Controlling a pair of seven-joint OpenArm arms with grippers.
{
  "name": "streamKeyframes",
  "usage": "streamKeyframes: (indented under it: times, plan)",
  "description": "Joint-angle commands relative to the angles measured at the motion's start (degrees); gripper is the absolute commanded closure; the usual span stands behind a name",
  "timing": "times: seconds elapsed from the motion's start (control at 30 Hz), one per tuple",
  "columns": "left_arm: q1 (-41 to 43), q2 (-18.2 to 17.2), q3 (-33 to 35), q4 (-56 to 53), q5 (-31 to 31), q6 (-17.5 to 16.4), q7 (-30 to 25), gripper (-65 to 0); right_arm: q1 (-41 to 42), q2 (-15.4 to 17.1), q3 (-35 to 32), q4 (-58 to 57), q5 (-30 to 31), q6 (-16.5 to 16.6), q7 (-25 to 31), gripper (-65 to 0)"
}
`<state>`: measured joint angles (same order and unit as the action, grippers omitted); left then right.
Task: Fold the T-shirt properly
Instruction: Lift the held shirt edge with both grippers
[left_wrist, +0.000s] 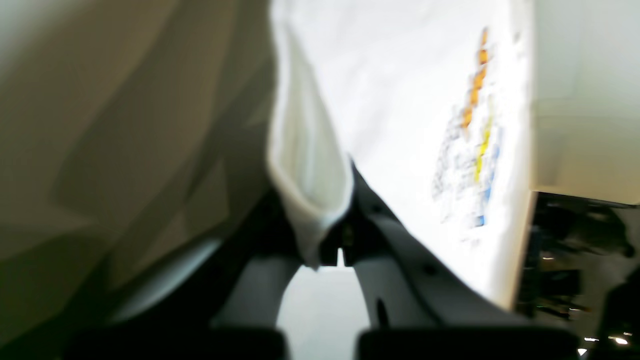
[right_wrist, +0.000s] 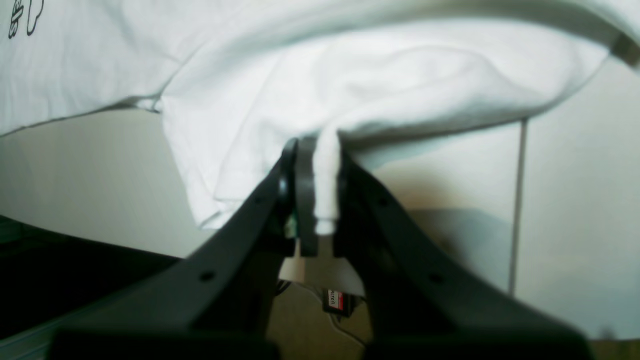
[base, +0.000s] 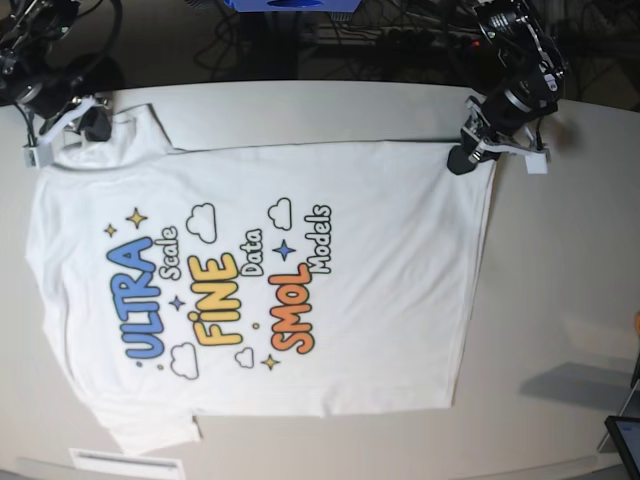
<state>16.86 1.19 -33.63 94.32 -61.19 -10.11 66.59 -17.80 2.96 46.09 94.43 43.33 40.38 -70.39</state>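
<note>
The white T-shirt (base: 380, 220) has its far edge held up off the table by both grippers, with its print up: blue "ULTRA", yellow "FINE", orange "SMOL". In the base view my left gripper (base: 468, 152) is at the shirt's far right hem corner. The left wrist view shows this gripper (left_wrist: 335, 240) shut on a folded edge of the T-shirt (left_wrist: 400, 100). My right gripper (base: 88, 122) is at the far left corner, by the sleeve. In the right wrist view it (right_wrist: 320, 195) is shut on a pinched ridge of the T-shirt (right_wrist: 350, 75), which bunches just beyond the fingers.
The beige table (base: 560, 300) extends to the right of the shirt. Cables and dark equipment (base: 400, 30) lie behind the far edge. A white label strip (base: 125, 463) sits at the near edge, and a dark screen corner (base: 625, 440) shows at the lower right.
</note>
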Motion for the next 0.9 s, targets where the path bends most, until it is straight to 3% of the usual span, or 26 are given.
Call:
streamKeyframes:
  times: [0.0, 0.17, 0.87]
  plan:
    - [0.94, -0.62, -0.26, 1.98, 0.40, 0.57, 0.09, 0.0, -0.97, 0.51, 0.11, 0.73, -4.34, -0.38, -3.94, 0.0]
    - [2.26, -2.03, -0.35, 7.43, 0.40, 0.57, 0.09, 0.0, -2.81, 0.95, 0.11, 5.83, -4.34, -0.38, -3.94, 0.0]
    - [3.75, -2.11, -0.26, 12.89, 0.40, 0.66, 0.18, 0.0, -6.24, 1.21, -0.24, 17.87, -4.08, -0.38, -4.64, 0.0]
